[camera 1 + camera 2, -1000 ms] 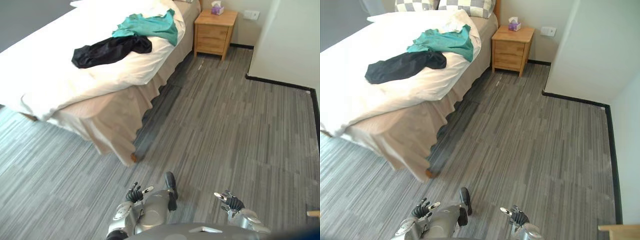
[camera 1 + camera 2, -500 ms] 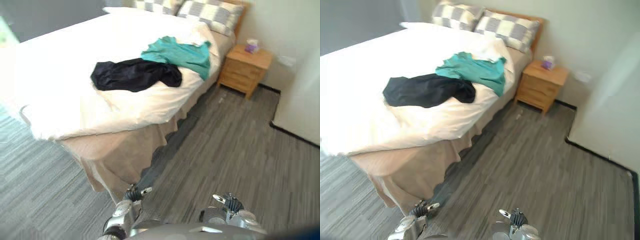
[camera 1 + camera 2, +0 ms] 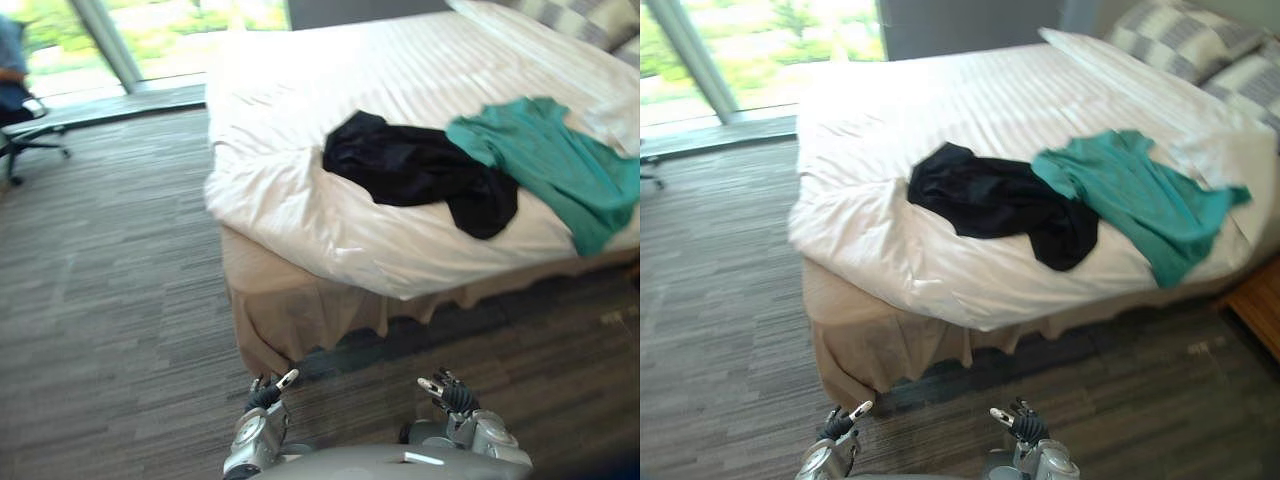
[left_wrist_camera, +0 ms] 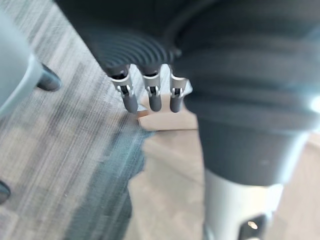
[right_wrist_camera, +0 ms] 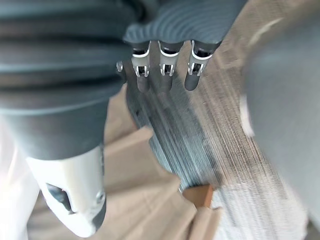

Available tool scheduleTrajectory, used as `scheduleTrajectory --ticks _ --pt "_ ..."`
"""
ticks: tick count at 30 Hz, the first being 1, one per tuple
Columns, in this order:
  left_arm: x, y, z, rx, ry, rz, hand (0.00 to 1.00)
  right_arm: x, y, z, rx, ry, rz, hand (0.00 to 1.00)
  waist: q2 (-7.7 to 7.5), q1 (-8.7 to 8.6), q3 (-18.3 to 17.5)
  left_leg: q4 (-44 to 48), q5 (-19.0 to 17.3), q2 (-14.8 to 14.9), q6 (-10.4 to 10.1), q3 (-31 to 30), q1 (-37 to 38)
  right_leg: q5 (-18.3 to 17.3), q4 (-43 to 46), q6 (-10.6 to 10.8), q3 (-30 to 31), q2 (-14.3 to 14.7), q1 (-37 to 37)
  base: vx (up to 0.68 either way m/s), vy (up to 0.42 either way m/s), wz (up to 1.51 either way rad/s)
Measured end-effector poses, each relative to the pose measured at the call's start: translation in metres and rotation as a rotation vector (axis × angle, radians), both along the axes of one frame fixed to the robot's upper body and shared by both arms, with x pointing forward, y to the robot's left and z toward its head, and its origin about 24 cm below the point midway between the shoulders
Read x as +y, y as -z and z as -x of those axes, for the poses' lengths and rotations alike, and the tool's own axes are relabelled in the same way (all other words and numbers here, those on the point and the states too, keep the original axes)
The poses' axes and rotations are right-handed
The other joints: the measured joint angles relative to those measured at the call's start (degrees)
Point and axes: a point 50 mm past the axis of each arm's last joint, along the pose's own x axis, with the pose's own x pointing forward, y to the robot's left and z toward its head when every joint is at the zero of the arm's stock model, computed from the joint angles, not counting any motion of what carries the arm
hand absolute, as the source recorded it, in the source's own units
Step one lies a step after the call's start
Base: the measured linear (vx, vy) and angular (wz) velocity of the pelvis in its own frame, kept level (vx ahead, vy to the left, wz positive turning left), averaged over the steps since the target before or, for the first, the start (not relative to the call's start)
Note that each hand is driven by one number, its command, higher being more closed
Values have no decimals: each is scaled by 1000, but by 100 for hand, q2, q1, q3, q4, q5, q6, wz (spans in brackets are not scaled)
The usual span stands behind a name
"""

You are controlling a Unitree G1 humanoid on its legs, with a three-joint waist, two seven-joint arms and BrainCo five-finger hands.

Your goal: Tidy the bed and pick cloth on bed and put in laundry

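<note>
Camera swung left, bed [image 3: 300, 120], one black cloth [image 3: 415, 175], one teal cloth [image 3: 550, 165], two robot hands [image 3: 266, 392] [image 3: 447, 393] slack, empty

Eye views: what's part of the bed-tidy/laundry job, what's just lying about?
Job:
bed
black cloth and teal cloth, both on the bed
left hand and right hand, low, open, empty

Lying about:
office chair
wooden nightstand

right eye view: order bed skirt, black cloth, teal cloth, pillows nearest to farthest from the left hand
1. bed skirt, just ahead of the left hand
2. black cloth, mid-bed
3. teal cloth, to its right
4. pillows, far right corner
</note>
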Motion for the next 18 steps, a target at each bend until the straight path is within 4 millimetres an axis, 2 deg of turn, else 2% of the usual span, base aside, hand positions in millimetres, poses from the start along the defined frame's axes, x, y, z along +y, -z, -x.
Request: scheduleTrajectory --ticks 1,3,5,7,9,14,15,16,18 --pt "-1 1 1 5 1 4 0 -1 0 -1 1 0 1 0 38 -1 -22 -77 13 -6 0 127 12 0 -42 0 -28 9 17 29 -54 52" --pt "-4 5 9 43 12 15 0 -5 -1 -6 22 -11 4 0 246 -2 -108 -699 42 -39 16 263 142 160 -400 52 -67 135 15 2 19 32" --pt "-1 7 14 64 33 1 0 0 2 -3 61 -17 -14 0 326 61 -102 -874 48 -48 26 284 162 389 -681 77 -31 196 35 -46 58 -13" --pt "3 9 17 79 35 -8 0 1 5 2 87 3 -27 0 251 142 -57 -845 75 -125 70 412 171 532 -854 100 39 150 67 -83 63 -27" --pt "12 8 20 82 33 -36 0 -3 5 3 95 47 -39 0 157 120 -1 -846 130 -260 144 415 160 706 -1123 164 32 50 230 -116 45 -3" --pt "15 5 14 48 -16 -63 0 -9 6 7 98 122 -52 0 179 93 13 -953 168 -302 201 439 82 955 -1400 211 22 -5 230 -133 11 3" --pt "21 2 11 25 -97 -74 0 -10 6 7 104 133 -55 0 181 70 6 -1072 222 -301 206 483 86 1075 -1533 190 17 17 232 -147 -11 -1" --pt "21 2 10 22 -103 -75 0 -10 6 8 105 133 -55 0 180 72 5 -1076 228 -301 205 490 87 1082 -1542 186 17 17 232 -174 -27 -9" --pt "41 -12 -3 -66 -246 -124 0 -11 7 9 121 142 -60 0 183 94 6 -1164 321 -295 199 568 85 1221 -1664 150 18 40 223 -134 -43 -14"
